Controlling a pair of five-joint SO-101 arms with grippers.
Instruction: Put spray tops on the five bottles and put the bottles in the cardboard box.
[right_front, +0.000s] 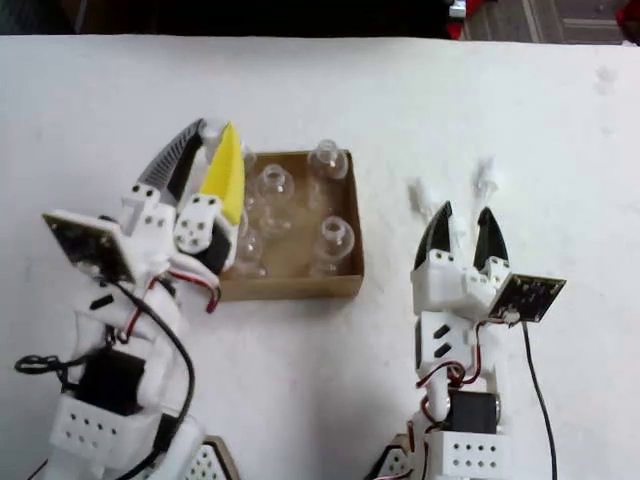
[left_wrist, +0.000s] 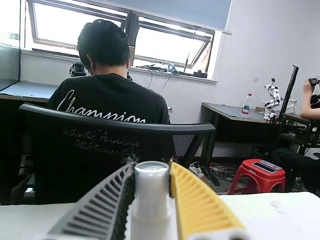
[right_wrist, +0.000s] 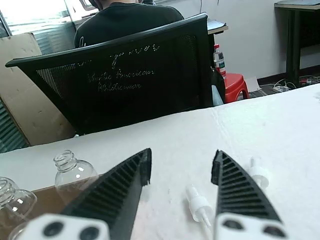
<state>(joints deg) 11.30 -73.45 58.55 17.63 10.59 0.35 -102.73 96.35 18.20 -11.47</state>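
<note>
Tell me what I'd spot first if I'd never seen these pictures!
Probably the left claw, grey and yellow, pinching a white spray top above the left edge of the cardboard box. Inside that box stand clear bottles with open necks. To the box's right, the black right claw is open, with two loose spray tops lying just past its tips.

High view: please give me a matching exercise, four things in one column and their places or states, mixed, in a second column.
Things: 1 left gripper; 2 right gripper; 3 uncapped bottles; 4 loose spray tops.
Places or states: a on the table; b shut on a white spray top; c in the cardboard box; d open.
Pairs: 1-b, 2-d, 3-c, 4-a.
</note>
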